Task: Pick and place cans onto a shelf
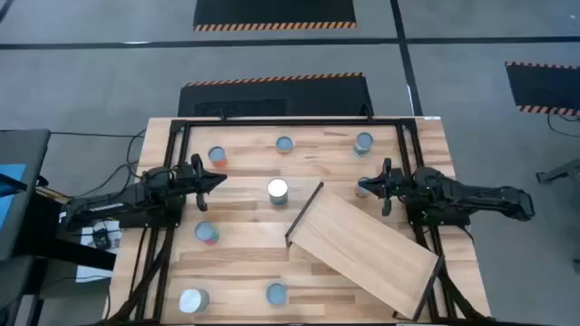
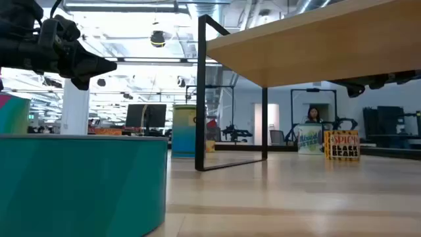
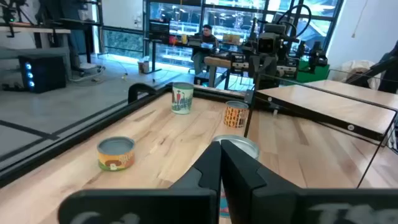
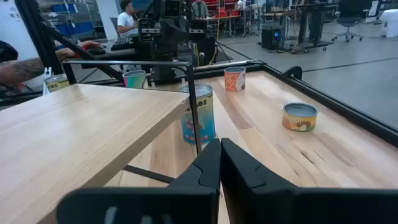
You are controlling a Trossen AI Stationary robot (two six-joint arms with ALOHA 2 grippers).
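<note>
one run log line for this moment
left pincer: shut, empty | right pincer: shut, empty | shelf: bare | cans: on table

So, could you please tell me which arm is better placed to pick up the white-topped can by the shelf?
Probably the left: its gripper, shut and empty, points at the white-topped can across bare table, while the shelf corner lies between it and the right gripper.
</note>
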